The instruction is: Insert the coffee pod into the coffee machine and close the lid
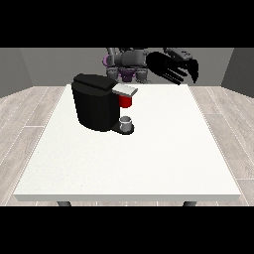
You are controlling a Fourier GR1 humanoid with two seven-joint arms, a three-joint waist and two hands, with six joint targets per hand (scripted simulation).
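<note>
The coffee machine [98, 106] stands on the white counter [129, 163], toward the far side and a little to the view's left of centre, a squat black body with a grey lid [125, 90] jutting out toward the view's right. Just under that lid sits something red [126, 101], which I take to be the coffee pod, lodged in or at the brewing slot rather than lying loose on the counter; how deep it sits I cannot tell from here. Below it a small grey cup [127, 121] waits on the machine's drip base. The lid looks nearly level, with the red still showing beneath it, and I would judge it shut. Only one hand shows plainly: the hand at the view's right [173, 68], black, lifted well above the counter and away from the machine toward the far right, with its fingers spread apart and straight and nothing held in them. The other hand I cannot find; the machine and the robot's torso [128, 63] cover the place where it might be. By my reckoning the first part of the job looks done or very nearly so, since the pod is at the machine and the hand is empty. The second part seems done too: the lid is already closed and that raised hand has drawn away from it
</note>
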